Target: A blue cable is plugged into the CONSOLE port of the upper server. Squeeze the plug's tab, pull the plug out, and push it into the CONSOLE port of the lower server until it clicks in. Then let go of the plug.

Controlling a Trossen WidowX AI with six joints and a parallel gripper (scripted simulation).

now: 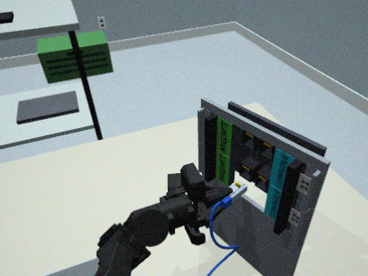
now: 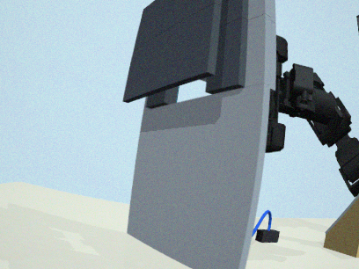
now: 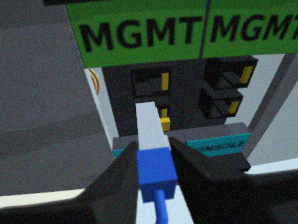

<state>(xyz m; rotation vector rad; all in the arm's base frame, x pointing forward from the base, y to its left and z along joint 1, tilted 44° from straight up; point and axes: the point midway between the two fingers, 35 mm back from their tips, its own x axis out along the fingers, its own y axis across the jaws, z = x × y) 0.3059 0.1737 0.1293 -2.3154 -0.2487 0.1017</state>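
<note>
My gripper (image 1: 229, 194) (image 3: 152, 144) is shut on the plug of the blue cable. The plug (image 1: 239, 191) (image 3: 149, 125) has a pale body, a yellow tab and a blue boot; its tip shows outside the ports, in front of the panel. In the wrist view the tip overlaps the left side of the lower server's CONSOLE port (image 1: 262, 179) (image 3: 164, 112). The upper server's CONSOLE port (image 1: 267, 146) (image 3: 221, 104) is empty. The blue cable (image 1: 211, 227) (image 2: 267, 212) (image 3: 161, 210) hangs from the boot. In the exterior view the panel hides the plug and fingertips.
The upright grey panel (image 1: 271, 248) (image 2: 194, 167) holds both servers. Green MGMT labels (image 1: 224, 135) (image 3: 142, 32) and cyan CONSOLE labels (image 1: 272, 203) (image 3: 220, 144) flank the ports. A small black block (image 2: 267, 236) lies on the table by the cable. A green box (image 1: 96, 42) is far left.
</note>
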